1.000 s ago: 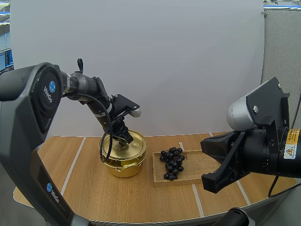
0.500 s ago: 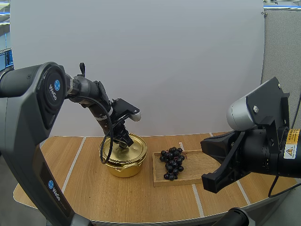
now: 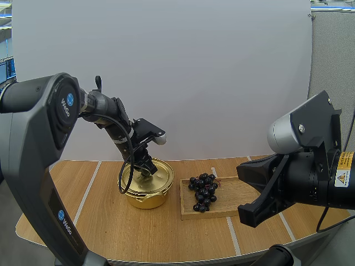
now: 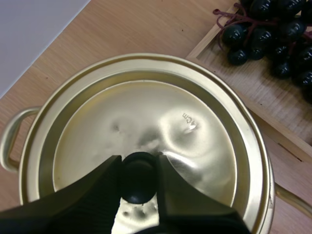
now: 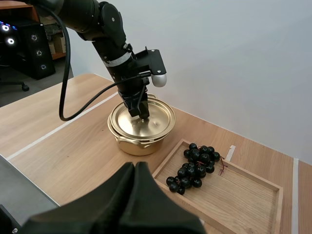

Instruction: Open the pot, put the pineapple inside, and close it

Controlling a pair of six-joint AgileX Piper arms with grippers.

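**Left tool pinches the lid knob; pot not fully shut, grapes on the tray**

A gold pot stands on the wooden tabletop, left of centre in the high view. Its lid is held slightly tilted, off its seat on the rim, so the pot is not fully closed. The left arm reaches down over it from the left. The left tool is narrowed onto the small black knob at the middle of the lid, one finger pressed against each side of it. In the left wrist view the looped handles stick out from opposite sides of the pot, and the lid's shiny face is slightly dented.

Just to the right of the pot lies a shallow wooden tray, its near edge beside the pot's wall. Whether the two touch cannot be told. The fruit in view is a bunch of dark grapes. It lies on the end of the tray nearest the pot, outside the pot and touched by neither tool. The rest of the tray is bare wood.

The right arm hangs at the right side, near the front edge of the tabletop and well apart from the pot and the tray. The right tool grips nothing, its fingers lying together as one dark wedge that points toward the tray and the pot beyond it.
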